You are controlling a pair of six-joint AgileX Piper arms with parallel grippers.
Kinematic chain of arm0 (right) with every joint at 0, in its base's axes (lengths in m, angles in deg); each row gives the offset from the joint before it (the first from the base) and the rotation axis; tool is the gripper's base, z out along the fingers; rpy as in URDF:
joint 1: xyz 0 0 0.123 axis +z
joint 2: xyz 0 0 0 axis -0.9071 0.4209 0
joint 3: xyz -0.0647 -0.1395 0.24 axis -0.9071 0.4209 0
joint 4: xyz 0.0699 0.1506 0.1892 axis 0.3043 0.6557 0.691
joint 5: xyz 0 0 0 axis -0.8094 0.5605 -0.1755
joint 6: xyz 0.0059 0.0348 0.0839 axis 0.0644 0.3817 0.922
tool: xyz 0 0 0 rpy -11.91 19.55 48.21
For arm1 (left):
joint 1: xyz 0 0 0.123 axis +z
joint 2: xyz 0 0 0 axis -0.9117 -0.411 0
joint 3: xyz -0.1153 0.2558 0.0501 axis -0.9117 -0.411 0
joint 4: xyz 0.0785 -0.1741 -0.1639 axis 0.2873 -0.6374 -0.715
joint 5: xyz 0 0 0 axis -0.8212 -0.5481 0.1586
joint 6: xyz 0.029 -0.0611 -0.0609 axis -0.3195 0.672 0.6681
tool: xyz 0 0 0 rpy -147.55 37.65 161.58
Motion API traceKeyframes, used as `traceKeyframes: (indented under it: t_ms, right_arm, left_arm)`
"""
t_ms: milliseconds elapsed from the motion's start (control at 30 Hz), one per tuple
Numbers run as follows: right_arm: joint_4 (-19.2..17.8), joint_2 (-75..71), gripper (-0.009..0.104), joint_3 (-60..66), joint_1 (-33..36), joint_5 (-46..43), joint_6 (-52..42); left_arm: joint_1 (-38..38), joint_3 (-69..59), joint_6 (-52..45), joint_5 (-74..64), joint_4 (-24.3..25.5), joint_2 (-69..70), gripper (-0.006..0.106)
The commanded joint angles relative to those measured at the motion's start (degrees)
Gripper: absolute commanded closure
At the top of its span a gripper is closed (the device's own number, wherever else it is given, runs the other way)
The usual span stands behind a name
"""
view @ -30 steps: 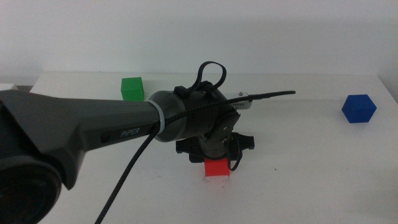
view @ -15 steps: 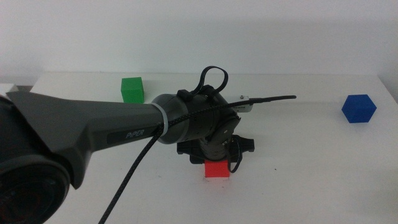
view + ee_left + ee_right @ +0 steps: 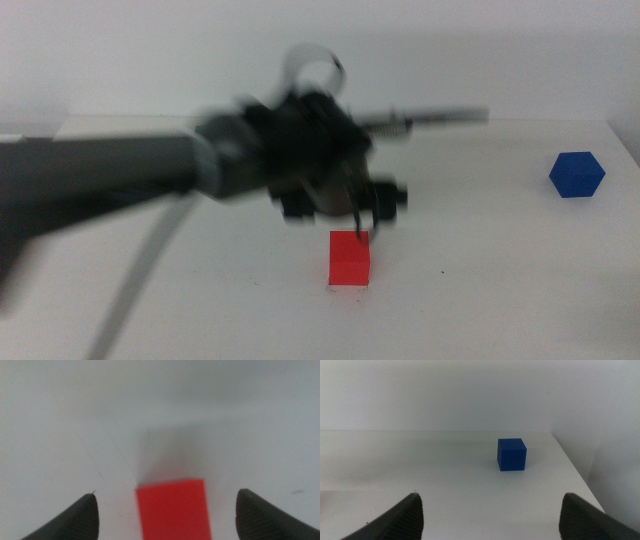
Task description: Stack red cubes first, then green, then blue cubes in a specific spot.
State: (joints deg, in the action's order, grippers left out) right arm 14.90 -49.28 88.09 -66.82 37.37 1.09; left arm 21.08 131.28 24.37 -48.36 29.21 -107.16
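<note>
The red cube [image 3: 350, 258] stands alone on the white table near the middle front. My left gripper [image 3: 345, 208] hangs just above and behind it, blurred by motion. In the left wrist view the left gripper [image 3: 167, 492] is open and empty, with the red cube [image 3: 172, 510] below it, clear of both jaws. The blue cube [image 3: 577, 174] sits at the far right. It also shows in the right wrist view [image 3: 511, 454], ahead of my open, empty right gripper [image 3: 491, 495]. The green cube is hidden behind the blurred left arm. A tiny dark tick [image 3: 298, 492] marks the tabletop beside the red cube.
The left arm [image 3: 110, 185] stretches in from the left across the table, with its cable hanging down. The table's right edge [image 3: 575, 467] runs close to the blue cube. The right arm is out of the middle view.
My left gripper was low over the red cube. It has lifted off and now moves up and away, leaving the cube fully in view where it stood. The green cube is now covered by the arm.
</note>
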Motion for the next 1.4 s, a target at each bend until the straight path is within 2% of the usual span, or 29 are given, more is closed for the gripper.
traceKeyframes:
  t_ms: [0, 133, 233, 300, 400, 567, 1000, 1167, 1367]
  right_arm:
    - [-0.5, -0.3, 0.002, 0.2, -0.3, -0.5, -0.3]
    - [-0.5, -0.3, 0.002, 0.2, -0.3, -0.5, -0.3]
    - [-0.5, -0.3, 0.002, 0.2, -0.3, -0.5, -0.3]
    - [-0.5, -0.3, 0.002, 0.2, -0.3, -0.5, -0.3]
    - [-0.5, -0.3, 0.002, 0.2, -0.3, -0.5, -0.3]
    - [-0.5, -0.3, 0.002, 0.2, -0.3, -0.5, -0.3]
    - [-0.5, -0.3, 0.002, 0.2, -0.3, -0.5, -0.3]
    - [-0.5, -0.3, 0.002, 0.2, -0.3, -0.5, -0.3]
    - [-0.5, -0.3, 0.002, 0.2, -0.3, -0.5, -0.3]
  left_arm:
    - [1.4, 1.3, -1.6, -2.6, 2.4, 7.2, 0.007]
    - [7.1, 6.9, -9.5, -10.5, -0.5, 17.0, 0.007]
    - [13.5, 15.0, -17.3, -18.6, -1.3, 18.0, 0.007]
    - [18.1, 21.0, -22.8, -22.6, -2.9, 16.2, 0.007]
    - [24.4, 28.5, -29.1, -25.4, -8.5, 12.0, 0.007]
    - [30.6, 35.4, -30.9, -25.4, -11.2, 2.7, 0.007]
    - [33.9, 50.9, -31.6, -23.7, -12.8, -23.5, 0.007]
    - [33.9, 53.6, -31.4, -23.6, -15.0, -30.0, 0.007]
    - [33.9, 53.6, -29.9, -20.8, -15.0, -34.1, 0.007]
